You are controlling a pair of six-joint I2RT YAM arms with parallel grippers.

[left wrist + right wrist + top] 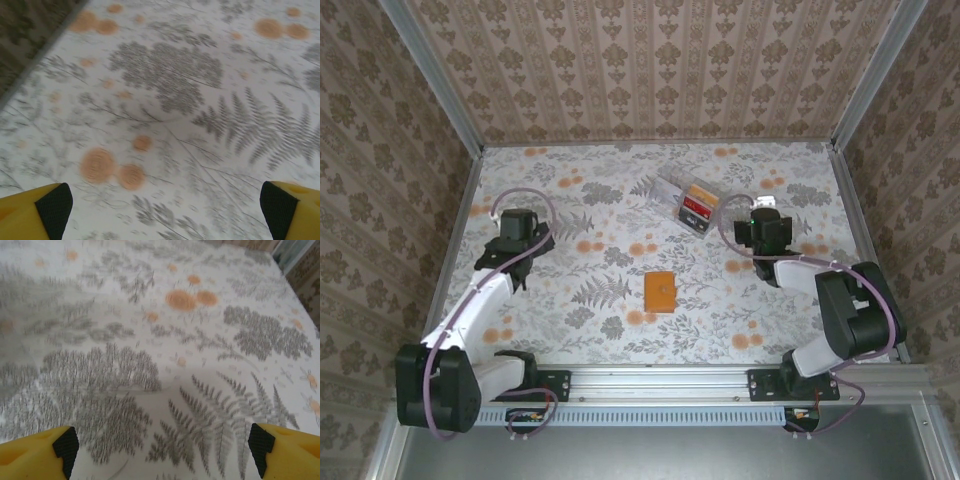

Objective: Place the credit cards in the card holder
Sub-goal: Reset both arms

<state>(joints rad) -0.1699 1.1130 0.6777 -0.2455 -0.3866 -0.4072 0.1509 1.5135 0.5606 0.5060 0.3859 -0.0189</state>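
While the left gripper (166,206) and right gripper (164,449) hang spread wide and empty, the small orange-tan leather card holder (660,292) lies between them; red and orange plastic credit cards (695,205) sit in a clear plastic box (670,185) near the right one.

Card holder (660,291) sits alone mid-table (600,335); bare surface on every side, open from above. Only thing standing on the table: clear box (688,203) behind the holder, slightly right, well apart. Left gripper (162,212) well left of the holder, right gripper (162,455) right-rear near the box, fingers spread. Walls (380,180) close left, right, far sides.
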